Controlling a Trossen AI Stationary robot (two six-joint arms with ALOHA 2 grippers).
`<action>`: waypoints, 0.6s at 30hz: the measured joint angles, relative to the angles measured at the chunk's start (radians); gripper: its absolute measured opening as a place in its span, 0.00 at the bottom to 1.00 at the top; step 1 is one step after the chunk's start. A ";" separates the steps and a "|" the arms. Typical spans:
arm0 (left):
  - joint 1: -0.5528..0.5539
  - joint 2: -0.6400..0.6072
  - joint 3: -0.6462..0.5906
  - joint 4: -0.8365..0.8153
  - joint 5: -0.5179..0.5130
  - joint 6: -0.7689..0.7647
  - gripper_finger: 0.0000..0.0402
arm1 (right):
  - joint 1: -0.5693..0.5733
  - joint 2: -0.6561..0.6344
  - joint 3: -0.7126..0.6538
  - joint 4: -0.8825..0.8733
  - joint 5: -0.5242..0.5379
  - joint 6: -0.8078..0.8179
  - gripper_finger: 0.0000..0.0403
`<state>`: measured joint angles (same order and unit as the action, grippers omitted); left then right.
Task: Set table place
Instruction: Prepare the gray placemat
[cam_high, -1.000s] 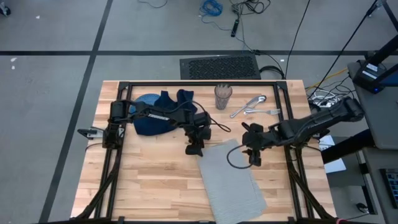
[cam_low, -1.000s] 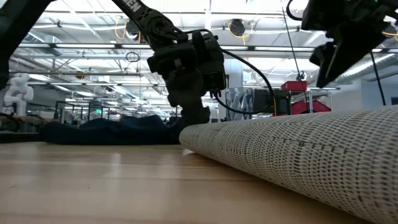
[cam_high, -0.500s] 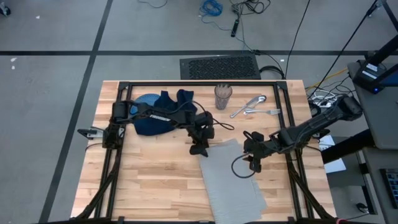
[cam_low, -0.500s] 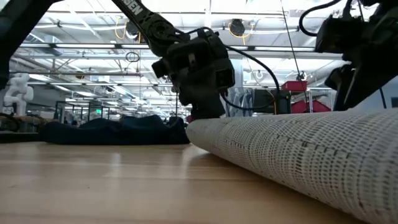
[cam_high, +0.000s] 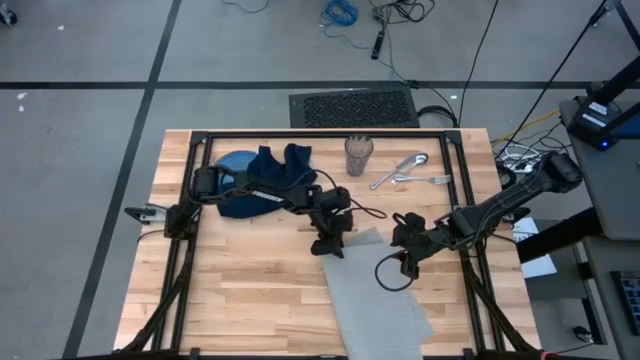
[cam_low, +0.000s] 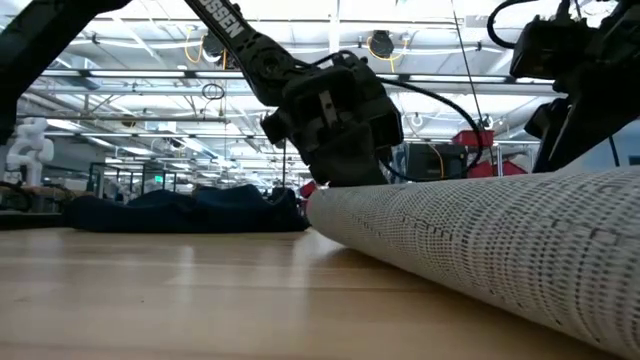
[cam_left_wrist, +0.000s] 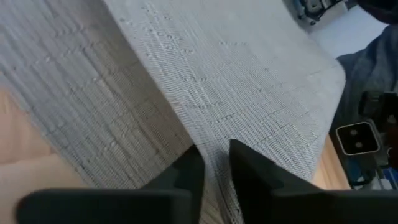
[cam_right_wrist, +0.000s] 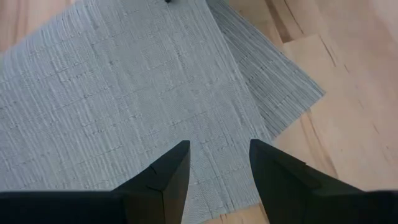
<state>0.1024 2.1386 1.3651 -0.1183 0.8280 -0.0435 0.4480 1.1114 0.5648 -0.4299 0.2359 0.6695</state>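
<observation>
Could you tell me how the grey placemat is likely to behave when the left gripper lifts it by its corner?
Probably floppy: the placemat already curls up off the table beside the left gripper. Its woven weave looks grippy, so it likely drags rather than slides.

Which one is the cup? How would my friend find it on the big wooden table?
Start at the wooden table and go to its far edge, near the middle. The cup stands there alone, between the navy cloth over a blue plate and the shiny spoon and fork. It is the only tall, see-through thing there.

White letters "SSEN" stand on the left arm (cam_low: 225, 25).
</observation>
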 joint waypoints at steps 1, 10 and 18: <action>0.000 -0.005 0.001 0.001 0.008 0.011 0.07 | 0.000 0.001 0.000 0.000 0.000 0.000 0.38; 0.002 -0.081 0.004 -0.164 -0.073 0.207 0.00 | 0.006 0.124 0.000 -0.026 -0.007 0.058 0.38; 0.003 -0.182 0.004 -0.423 -0.184 0.335 0.00 | 0.046 0.229 0.000 0.000 -0.009 0.097 0.38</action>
<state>0.1051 1.9569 1.3693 -0.5410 0.6437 0.2913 0.4940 1.3402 0.5648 -0.4295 0.2265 0.7666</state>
